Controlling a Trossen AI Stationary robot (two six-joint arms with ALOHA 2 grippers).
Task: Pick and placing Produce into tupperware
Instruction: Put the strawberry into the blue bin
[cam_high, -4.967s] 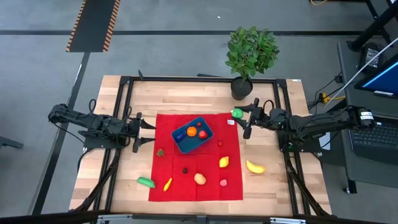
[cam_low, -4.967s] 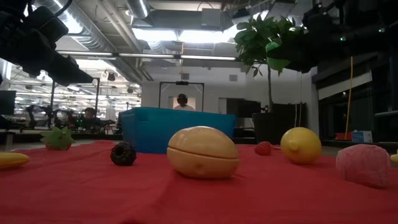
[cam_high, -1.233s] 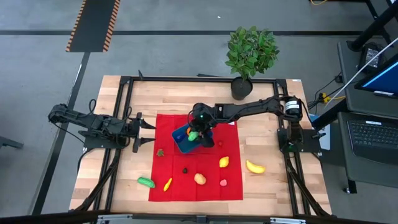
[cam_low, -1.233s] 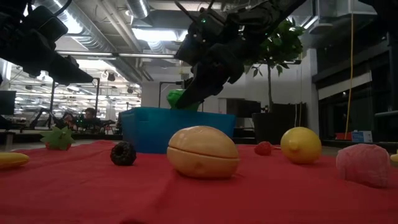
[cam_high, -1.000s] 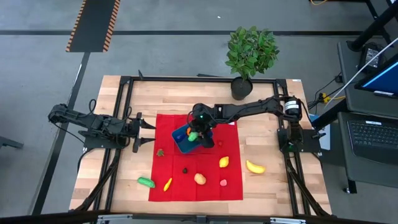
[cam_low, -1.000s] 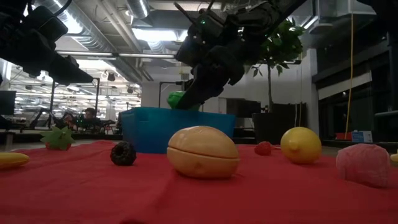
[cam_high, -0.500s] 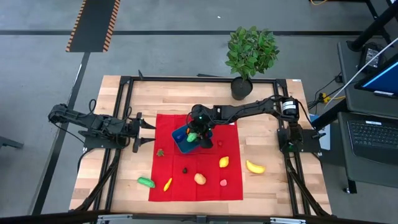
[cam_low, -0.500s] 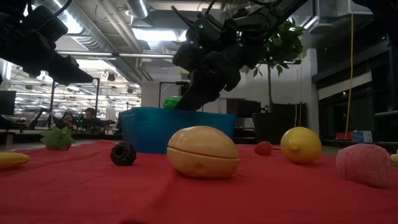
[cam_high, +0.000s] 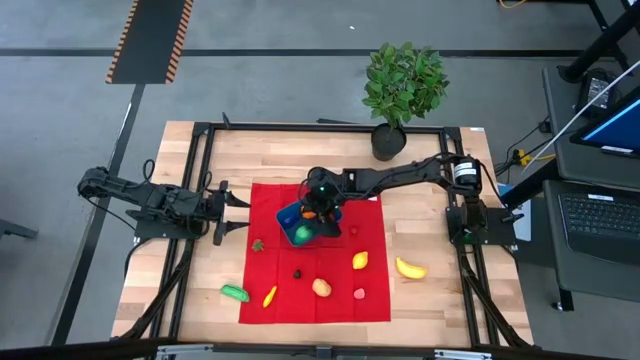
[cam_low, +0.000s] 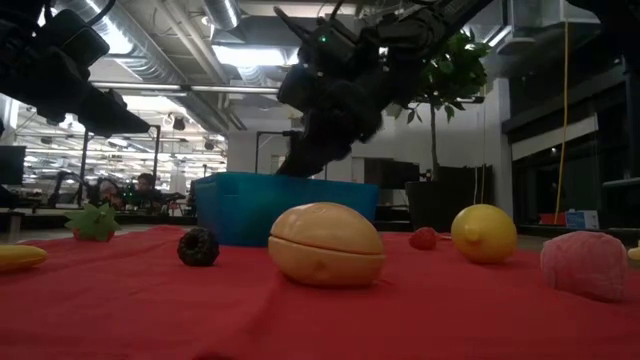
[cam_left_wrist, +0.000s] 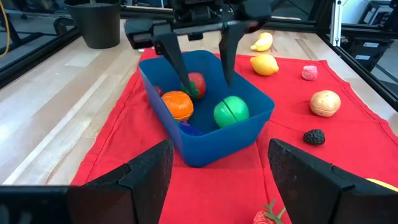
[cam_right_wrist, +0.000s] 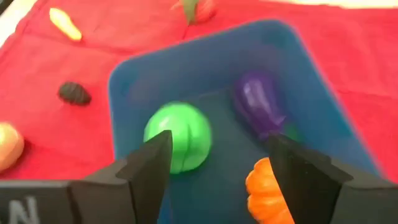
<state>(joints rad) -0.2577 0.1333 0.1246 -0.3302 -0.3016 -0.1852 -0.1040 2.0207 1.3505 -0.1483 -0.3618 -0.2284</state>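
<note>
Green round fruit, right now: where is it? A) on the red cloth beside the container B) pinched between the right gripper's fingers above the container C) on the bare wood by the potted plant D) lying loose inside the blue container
D: the green round fruit lies on the floor of the blue container beside the orange fruit, and the right gripper stands above it with its fingers apart and nothing between them.

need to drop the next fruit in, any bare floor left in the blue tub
Some. The tupperware is bare along the wall beside the green ball. It is crowded at the other end: orange, red fruit and purple eggplant, with the right claw open above.
</note>
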